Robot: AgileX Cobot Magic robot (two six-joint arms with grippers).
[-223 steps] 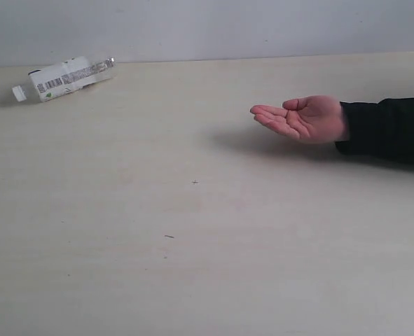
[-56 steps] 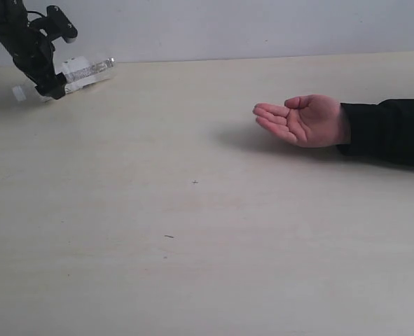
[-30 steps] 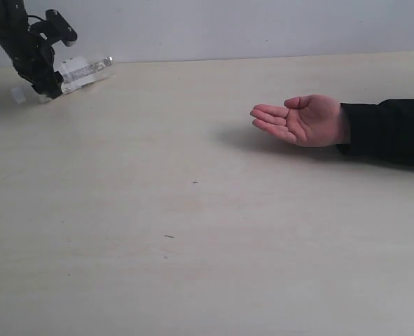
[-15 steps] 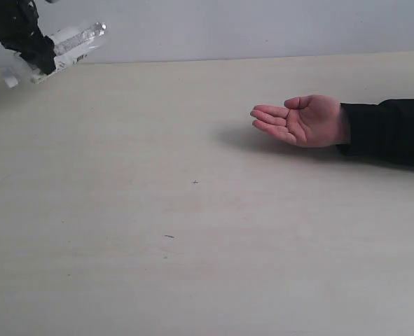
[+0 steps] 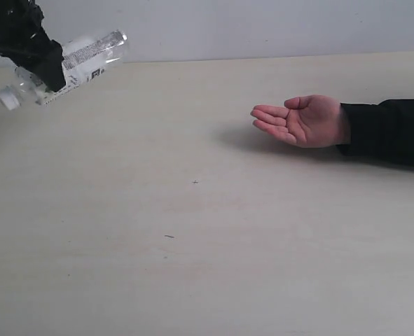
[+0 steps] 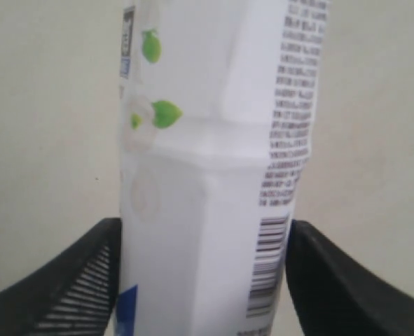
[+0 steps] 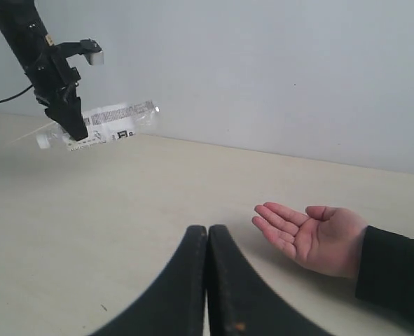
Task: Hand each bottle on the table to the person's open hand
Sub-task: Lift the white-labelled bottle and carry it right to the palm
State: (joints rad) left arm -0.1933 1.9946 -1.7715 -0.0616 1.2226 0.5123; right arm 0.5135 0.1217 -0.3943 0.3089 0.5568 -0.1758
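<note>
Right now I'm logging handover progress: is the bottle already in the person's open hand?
No, the bottle is clamped in the left gripper, well away from the person's open hand, which holds nothing.

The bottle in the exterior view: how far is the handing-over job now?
Done: the left gripper is shut on the bottle, held in the air above the table. In hand: the carry toward the person's open hand, far off and empty. Left: reach it and release.

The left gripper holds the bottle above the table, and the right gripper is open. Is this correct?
No: the right gripper is shut, as the right wrist view shows. The left gripper does hold the bottle above the table.
</note>
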